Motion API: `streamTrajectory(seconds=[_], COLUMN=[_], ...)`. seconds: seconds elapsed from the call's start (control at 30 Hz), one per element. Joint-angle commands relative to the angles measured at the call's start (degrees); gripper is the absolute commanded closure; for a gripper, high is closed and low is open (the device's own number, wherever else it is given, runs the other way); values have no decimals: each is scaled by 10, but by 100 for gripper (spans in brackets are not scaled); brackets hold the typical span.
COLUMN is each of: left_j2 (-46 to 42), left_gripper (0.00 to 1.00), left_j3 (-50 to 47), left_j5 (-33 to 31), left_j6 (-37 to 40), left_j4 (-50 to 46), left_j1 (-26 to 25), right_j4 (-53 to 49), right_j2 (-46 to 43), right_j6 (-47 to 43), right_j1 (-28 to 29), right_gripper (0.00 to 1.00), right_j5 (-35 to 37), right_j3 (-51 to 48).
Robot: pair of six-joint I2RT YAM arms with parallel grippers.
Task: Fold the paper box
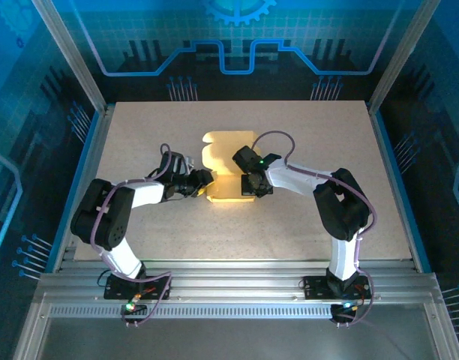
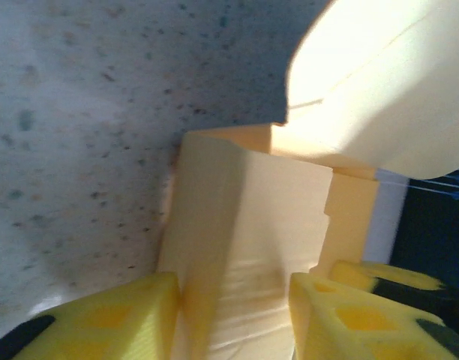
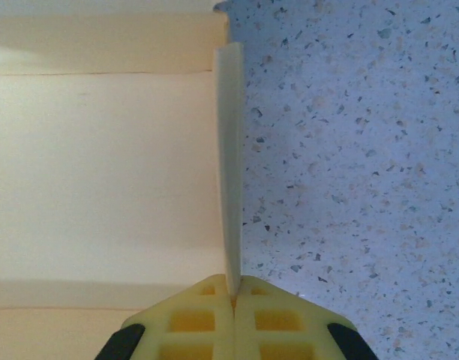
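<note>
Paper box lies mid-frame on the worktop. The right hand is pinched tight on a thin upright flap, and the left hand straddles a folded panel at the box's left edge.

One box on one table. Two arms, two hands: left hand at the box's 8 o'clock, right hand at its 4 o'clock.

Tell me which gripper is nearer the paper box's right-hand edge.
Right. The right gripper is shut on an upright flap at that edge of the paper box; the left gripper is at the opposite, left edge, its fingers straddling a raised fold.
</note>
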Motion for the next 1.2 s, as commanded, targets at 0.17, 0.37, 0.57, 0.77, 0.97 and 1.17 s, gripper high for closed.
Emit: streamTrajectory(seconds=[0.17, 0.37, 0.57, 0.77, 0.97, 1.17], left_j2=[17, 38, 48, 68, 87, 93], left_gripper=[68, 75, 78, 82, 83, 92], left_j3=[37, 46, 69, 106, 114, 138], left_j5=[5, -22, -39, -88, -137, -258], left_j6=[29, 56, 88, 126, 159, 180], left_j4=[-52, -99, -139, -207, -251, -325], left_j1=[-30, -41, -58, -86, -104, -126], right_j4=[-14, -15, -14, -13, -13, -12], right_j2=[-5, -3, 0, 2, 4, 9], right_j6=[-8, -11, -10, -11, -12, -10], right_j1=[-2, -2, -2, 0, -1, -1], right_gripper=[100, 100, 100, 100, 100, 100], right_j5=[-12, -13, -17, -18, -17, -21], right_j3=[15, 19, 20, 25, 26, 29])
